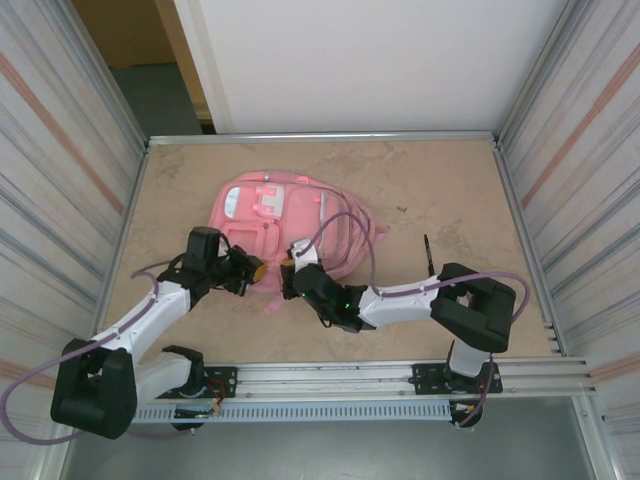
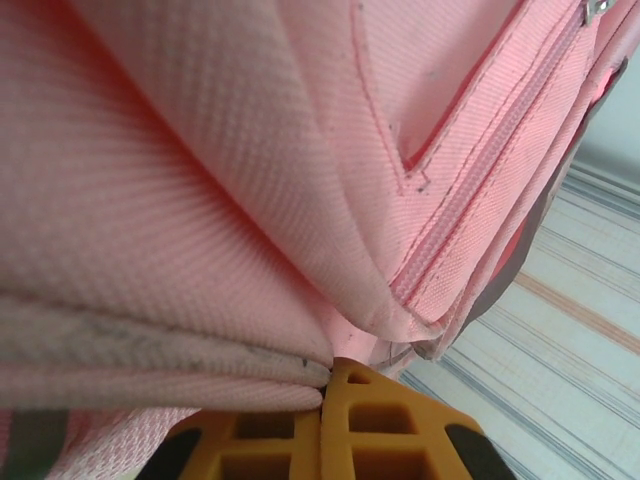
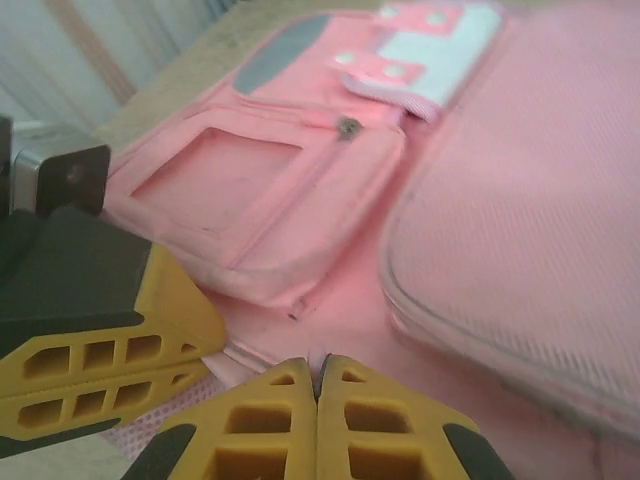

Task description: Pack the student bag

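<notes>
While the student bag (image 1: 272,212) lies on the counter (image 1: 440,195), the left tool (image 1: 254,268) pinches fabric at the bag's near edge and the right tool (image 1: 289,272), just beside, is pressed together.

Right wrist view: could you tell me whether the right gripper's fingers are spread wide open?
No, the right gripper has its yellow fingers pressed together, tips at the pink student bag.

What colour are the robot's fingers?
Orange-yellow. The right wrist view shows it best, on the right gripper at the pink student bag.
</notes>
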You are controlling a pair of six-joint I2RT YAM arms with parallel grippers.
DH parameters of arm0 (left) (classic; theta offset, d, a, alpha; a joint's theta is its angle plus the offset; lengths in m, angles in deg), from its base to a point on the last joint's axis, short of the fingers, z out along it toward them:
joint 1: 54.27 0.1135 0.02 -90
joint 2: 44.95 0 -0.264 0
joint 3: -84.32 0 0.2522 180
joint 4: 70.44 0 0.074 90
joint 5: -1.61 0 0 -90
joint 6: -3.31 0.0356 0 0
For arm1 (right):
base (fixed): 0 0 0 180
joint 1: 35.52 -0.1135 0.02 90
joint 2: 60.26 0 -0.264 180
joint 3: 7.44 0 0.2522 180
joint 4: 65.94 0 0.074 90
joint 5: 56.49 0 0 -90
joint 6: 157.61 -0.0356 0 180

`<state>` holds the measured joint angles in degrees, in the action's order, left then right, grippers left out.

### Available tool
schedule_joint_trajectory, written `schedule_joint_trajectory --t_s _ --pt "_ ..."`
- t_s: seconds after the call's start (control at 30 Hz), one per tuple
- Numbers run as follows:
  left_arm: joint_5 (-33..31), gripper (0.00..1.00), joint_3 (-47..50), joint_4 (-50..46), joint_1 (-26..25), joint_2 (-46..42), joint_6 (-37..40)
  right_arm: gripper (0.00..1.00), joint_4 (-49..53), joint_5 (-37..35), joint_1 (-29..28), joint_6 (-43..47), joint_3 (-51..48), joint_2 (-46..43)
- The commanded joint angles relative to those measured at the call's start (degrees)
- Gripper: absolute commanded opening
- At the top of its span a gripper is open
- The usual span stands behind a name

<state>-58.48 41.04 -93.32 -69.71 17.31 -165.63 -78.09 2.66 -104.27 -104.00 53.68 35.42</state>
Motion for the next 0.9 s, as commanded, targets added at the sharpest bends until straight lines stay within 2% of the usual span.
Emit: schedule_joint_trajectory --t_s 0.0,0.2,0.33,0.5,0.6,0.7,0.77,0.87 --pt "-1.2 0.0 -0.5 0.4 0.0 -1.0 -0.3 0.0 18.9 -1.4 0.5 -21.7 1.9 -3.8" --pt "-1.5 0.0 0.1 2.4 0.1 0.0 -1.3 0.0 26.3 -5.9 -0.2 -32.9 -1.0 -7.5" --pt "-1.6 0.0 -0.1 2.7 0.8 0.8 -1.5 0.0 30.5 -10.7 0.0 -33.8 -2.8 -10.6" --pt "-2.4 0.0 -1.5 0.3 2.9 1.6 1.3 0.0 41.1 -18.4 1.5 -38.0 -4.9 -16.7" --pt "-2.3 0.0 -2.2 0.5 3.7 2.9 2.2 0.0 43.7 -20.1 4.1 -35.4 -7.0 -20.4" --pt "-2.9 0.0 -4.2 -0.6 4.1 5.2 6.1 0.0 38.8 -16.2 8.3 -26.5 -10.8 -23.6" --pt "-4.7 0.0 -5.5 -2.3 4.2 7.4 8.3 0.0 32.9 -9.5 12.1 -21.7 -14.0 -25.4" --pt "-3.8 0.0 -6.5 -1.6 5.8 10.4 10.0 0.0 26.6 1.6 17.1 -16.3 -17.2 -27.6"
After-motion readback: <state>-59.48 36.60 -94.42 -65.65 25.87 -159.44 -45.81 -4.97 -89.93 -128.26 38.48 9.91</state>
